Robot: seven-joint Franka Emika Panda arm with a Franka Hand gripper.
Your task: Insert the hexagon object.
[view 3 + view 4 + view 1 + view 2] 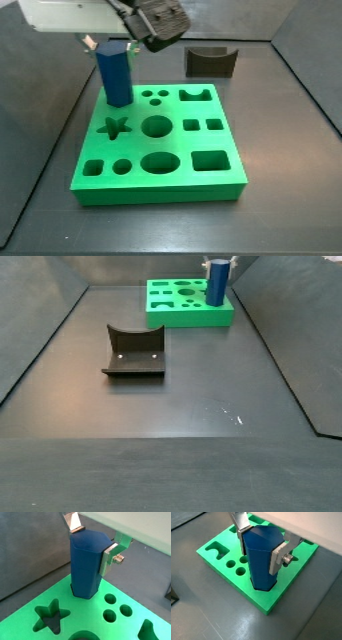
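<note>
The hexagon object (85, 567) is a tall blue faceted bar. It stands upright with its lower end in a hole at a corner of the green board (87, 617). It also shows in the other wrist view (261, 559) and in both side views (115, 78) (217, 281). My gripper (90, 552) (258, 562) straddles the bar's upper part, with a silver finger (276, 559) flat against each of two opposite sides. In a side view the gripper (118, 45) sits at the bar's top.
The green board (201, 180) (167, 316) (281, 592) has several other cut-outs, among them a star (115, 127) and round holes. A dark grey arch-shaped block (211, 62) (134, 353) lies on the dark floor apart from the board. Dark walls ring the floor.
</note>
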